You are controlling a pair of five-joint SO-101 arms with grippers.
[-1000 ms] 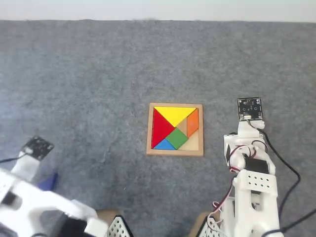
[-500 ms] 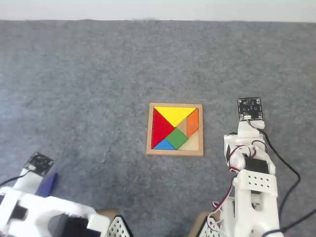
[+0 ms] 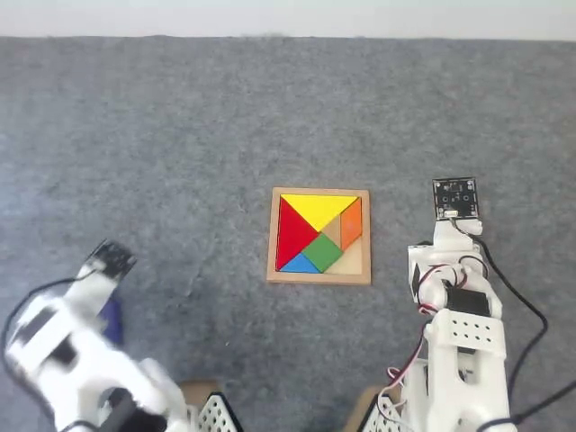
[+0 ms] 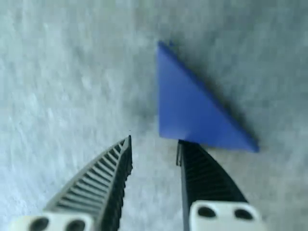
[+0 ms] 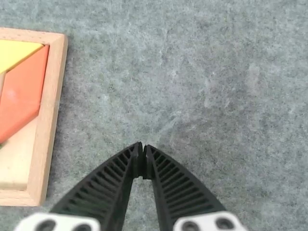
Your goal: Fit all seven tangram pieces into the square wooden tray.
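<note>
The square wooden tray (image 3: 274, 236) lies mid-table holding yellow (image 3: 317, 211), red (image 3: 293, 233), orange (image 3: 351, 222), green (image 3: 321, 249) and small blue (image 3: 300, 263) pieces; bare wood shows in its near right corner. A loose blue triangle (image 4: 192, 115) lies flat on the carpet, also seen beside the left arm (image 3: 63, 337) as a blue triangle (image 3: 111, 319). My left gripper (image 4: 154, 142) is open just short of it, one fingertip at its edge. My right gripper (image 5: 143, 147) is shut on nothing, on the carpet right of the tray's rim (image 5: 50, 120).
Grey carpet (image 3: 180, 135) covers the whole table, with wide free room behind and left of the tray. The right arm (image 3: 454, 297) stands close to the tray's right side. A pale wall edge runs along the far end.
The left arm has swung, its wrist dipping towards the front edge and then coming up and right towards the tray, over the blue triangle. The right arm and the tray have not moved.
</note>
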